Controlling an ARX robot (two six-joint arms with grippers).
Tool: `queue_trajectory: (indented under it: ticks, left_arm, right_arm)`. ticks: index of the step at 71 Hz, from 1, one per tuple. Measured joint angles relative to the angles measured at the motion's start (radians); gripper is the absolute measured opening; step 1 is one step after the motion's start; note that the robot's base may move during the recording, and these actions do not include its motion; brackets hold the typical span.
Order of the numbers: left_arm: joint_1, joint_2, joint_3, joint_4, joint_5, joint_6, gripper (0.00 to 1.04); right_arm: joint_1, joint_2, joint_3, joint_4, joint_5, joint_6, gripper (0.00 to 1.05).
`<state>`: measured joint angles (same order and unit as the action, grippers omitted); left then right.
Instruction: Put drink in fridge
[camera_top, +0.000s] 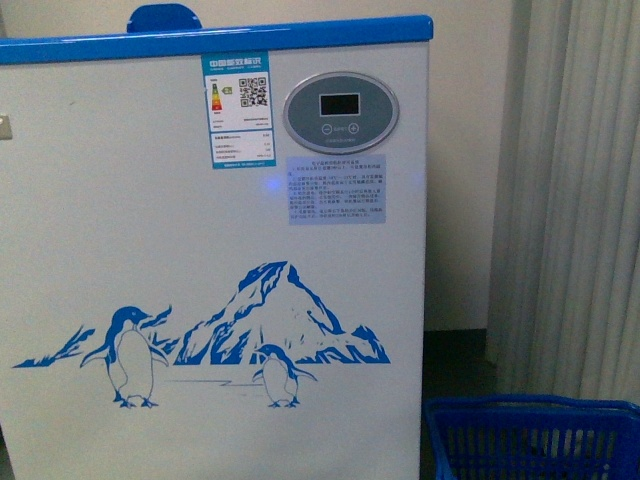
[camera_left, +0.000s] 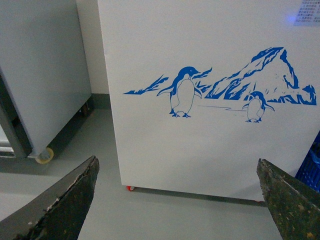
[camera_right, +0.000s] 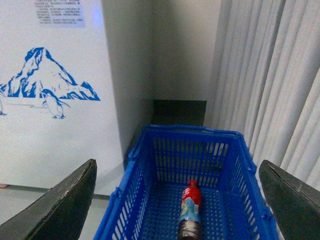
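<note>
Front view showed the white fridge (camera_top: 200, 250) with its penguin graphic, and a blue basket (camera_top: 530, 408) just beside it. Left wrist view showed the left tool (camera_left: 176, 167) spread wide and empty, facing the fridge. Right wrist view showed the right tool (camera_right: 177, 167) also wide and empty, facing the basket, where the drink (camera_right: 190, 207) lay inside.

The small red-capped plastic bottle of dark drink (camera_right: 190, 210) lies flat ahead of the right gripper (camera_right: 176, 165), the white penguin-printed chest fridge (camera_right: 50, 130) standing upright to its left.

front near fridge (camera_top: 200, 230), wrist views lower, perhaps farther, sharing penguins (camera_top: 130, 355)
</note>
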<state>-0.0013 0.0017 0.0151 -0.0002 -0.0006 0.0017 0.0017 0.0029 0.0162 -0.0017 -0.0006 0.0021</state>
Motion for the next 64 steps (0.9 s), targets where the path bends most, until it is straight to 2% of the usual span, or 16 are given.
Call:
queue_trajectory:
  ticks: [42,45,48,53,56,58,64]
  left_arm:
    - [0.000,0.000,0.000,0.000,0.000,0.000,0.97]
    - [0.000,0.000,0.000,0.000,0.000,0.000,0.97]
    - [0.000,0.000,0.000,0.000,0.000,0.000,0.97]
    - [0.000,0.000,0.000,0.000,0.001,0.000,0.97]
    - [0.000,0.000,0.000,0.000,0.000,0.000,0.97]
    - [0.000,0.000,0.000,0.000,0.000,0.000,0.97]
    - [0.000,0.000,0.000,0.000,0.001,0.000,0.97]
  right_arm:
    - [0.000,0.000,0.000,0.000,0.000,0.000,0.97]
    - [-0.002,0.035,0.017,-0.056,0.030,0.019,0.97]
    - [-0.034,0.171,0.099,-0.215,0.049,0.050,0.97]
    - [-0.104,0.390,0.158,-0.231,0.041,0.054,0.97]
    - [-0.156,0.587,0.186,-0.151,0.030,0.050,0.97]
    - [-0.192,0.794,0.215,-0.037,0.029,0.047,0.97]
    - [-0.209,1.213,0.299,0.180,0.033,0.042,0.97]
